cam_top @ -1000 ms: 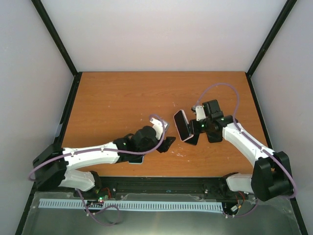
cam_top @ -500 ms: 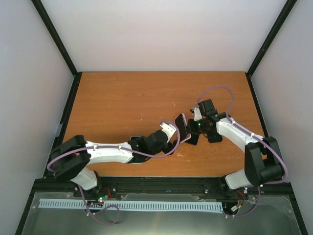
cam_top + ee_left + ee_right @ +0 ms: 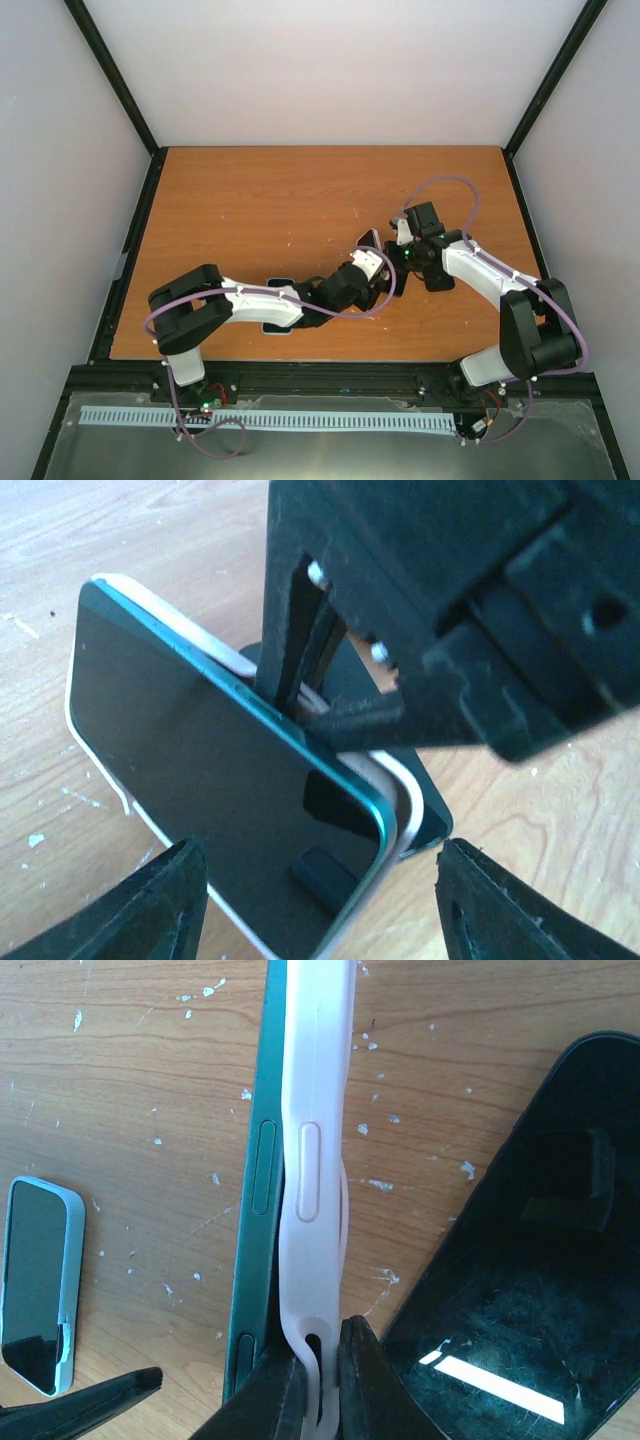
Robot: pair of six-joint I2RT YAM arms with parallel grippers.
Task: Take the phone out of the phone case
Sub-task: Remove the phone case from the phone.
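Phone [image 3: 200, 750] partly hidden behind right tool [image 3: 322, 1380]; case [image 3: 315, 1110] cropped.

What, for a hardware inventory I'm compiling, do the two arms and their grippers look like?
Both the left arm and right arm have white tubular links between bulky black joint housings. A thin purple cable loops along each. A small green light glows near the right wrist. The left gripper and right gripper have plain black fingers.
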